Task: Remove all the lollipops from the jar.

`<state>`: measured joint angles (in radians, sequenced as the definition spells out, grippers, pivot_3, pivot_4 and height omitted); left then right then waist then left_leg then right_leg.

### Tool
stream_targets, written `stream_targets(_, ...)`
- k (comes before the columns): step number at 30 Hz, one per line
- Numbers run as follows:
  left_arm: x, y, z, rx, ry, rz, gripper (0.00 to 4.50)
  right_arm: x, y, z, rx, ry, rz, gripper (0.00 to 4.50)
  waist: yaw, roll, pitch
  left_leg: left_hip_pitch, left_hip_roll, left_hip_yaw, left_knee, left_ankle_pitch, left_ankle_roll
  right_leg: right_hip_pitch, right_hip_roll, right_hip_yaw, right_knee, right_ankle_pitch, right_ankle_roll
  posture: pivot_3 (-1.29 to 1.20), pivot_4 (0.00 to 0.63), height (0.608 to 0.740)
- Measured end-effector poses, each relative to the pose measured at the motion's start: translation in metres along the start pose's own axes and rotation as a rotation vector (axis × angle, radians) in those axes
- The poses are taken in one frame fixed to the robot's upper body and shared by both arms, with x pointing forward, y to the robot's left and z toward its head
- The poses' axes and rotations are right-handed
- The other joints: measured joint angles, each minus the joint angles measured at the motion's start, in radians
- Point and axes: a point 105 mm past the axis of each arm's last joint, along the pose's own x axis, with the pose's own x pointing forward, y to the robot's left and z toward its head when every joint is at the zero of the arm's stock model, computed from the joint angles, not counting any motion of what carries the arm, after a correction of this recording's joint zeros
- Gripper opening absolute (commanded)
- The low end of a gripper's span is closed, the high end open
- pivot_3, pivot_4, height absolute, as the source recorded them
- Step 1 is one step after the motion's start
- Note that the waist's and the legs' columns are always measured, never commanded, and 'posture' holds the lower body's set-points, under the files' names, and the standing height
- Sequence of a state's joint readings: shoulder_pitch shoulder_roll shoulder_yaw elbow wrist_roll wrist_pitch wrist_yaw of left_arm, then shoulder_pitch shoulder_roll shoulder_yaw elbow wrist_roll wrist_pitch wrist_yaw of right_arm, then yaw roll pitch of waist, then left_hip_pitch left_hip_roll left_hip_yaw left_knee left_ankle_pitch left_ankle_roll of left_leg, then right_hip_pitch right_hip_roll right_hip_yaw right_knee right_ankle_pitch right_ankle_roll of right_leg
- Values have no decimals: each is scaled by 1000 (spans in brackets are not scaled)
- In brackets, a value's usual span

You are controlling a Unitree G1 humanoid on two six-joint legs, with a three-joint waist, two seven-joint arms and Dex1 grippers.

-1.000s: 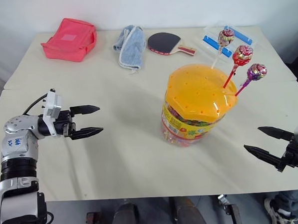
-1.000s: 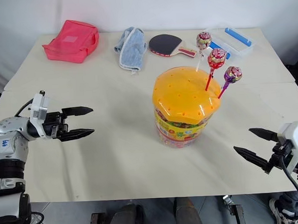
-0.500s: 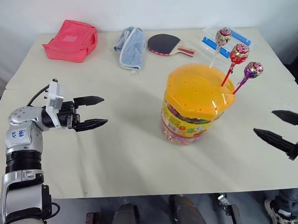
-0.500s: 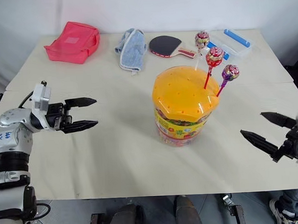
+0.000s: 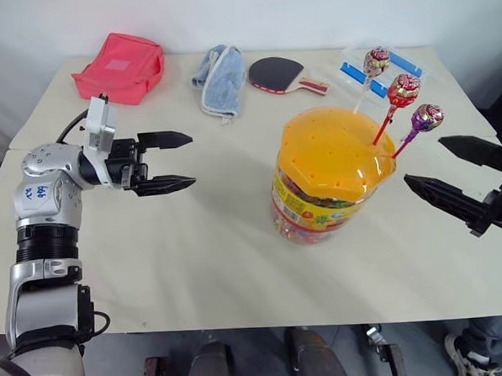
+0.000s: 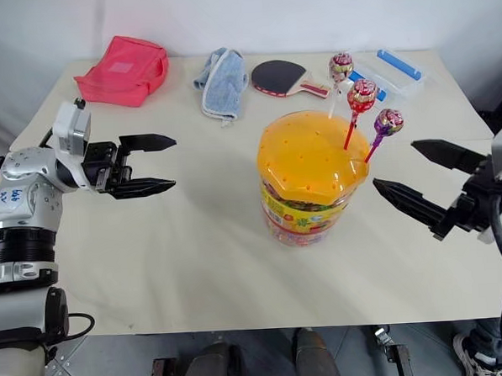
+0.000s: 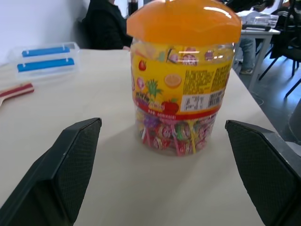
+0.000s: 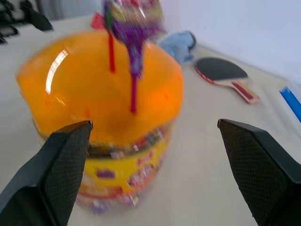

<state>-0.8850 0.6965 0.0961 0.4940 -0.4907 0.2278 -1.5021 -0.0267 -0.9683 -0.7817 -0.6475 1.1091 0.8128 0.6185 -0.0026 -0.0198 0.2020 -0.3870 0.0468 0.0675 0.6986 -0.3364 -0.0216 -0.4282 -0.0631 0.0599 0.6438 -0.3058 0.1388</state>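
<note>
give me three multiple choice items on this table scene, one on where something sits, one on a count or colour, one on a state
1. Where does the black-faced table tennis paddle lie?
A. beyond the jar, between the blue towel and the clear box
B. under the jar
C. on the pink pouch

2. How many wrapped lollipops on sticks stand in the domed orange lid of the clear plastic candy jar?
A. one
B. three
C. five

3. How is the right gripper?
A. shut on a stick
B. open, holding nothing
C. gripping the lid

Answers: 1 A, it lies beside the folded blue towel and the blue-clipped clear box. 2 B, three heads rise from the lid. 3 B, its fingers stand apart beside the jar.
</note>
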Motion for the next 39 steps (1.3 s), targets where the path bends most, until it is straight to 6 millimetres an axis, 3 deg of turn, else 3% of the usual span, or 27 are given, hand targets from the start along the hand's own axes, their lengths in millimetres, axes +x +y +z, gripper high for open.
stream_targets(8, 1, 1, 1, -17, -14, -11, 4500, 12, 6, 13, 23, -45, 98, 4461, -1, 0, 0, 0, 0, 0, 0, 0, 0, 0, 0, 0, 0, 0, 0, 0, 150, 740)
stream_targets(12, 1, 3, 11, 4, -41, -17, 4500, 20, 7, 16, 34, -70, 142, 4461, 0, 0, 0, 0, 0, 0, 0, 0, 0, 0, 0, 0, 0, 0, 0, 0, 150, 740)
stream_targets(17, -3, 4, 9, 1, -35, -3, 4500, 27, 3, 6, 68, -58, 158, 3233, 0, 0, 0, 0, 0, 0, 0, 0, 0, 0, 0, 0, 0, 0, 0, 0, 150, 740)
stream_targets(26, -5, 5, 8, 0, -31, 6, 4500, 27, -2, 7, 51, -82, 152, 121, 0, 0, 0, -1, 0, 0, 0, 0, 0, 0, 0, 0, 0, 0, 0, 0, 150, 740)
stream_targets(39, -5, 6, 6, 3, -36, 6, 4500, 30, -14, 46, -39, -186, 113, 19, -1, 0, 0, -1, 0, 0, 0, 0, 0, -1, 0, 0, 0, 0, 0, 0, 150, 740)
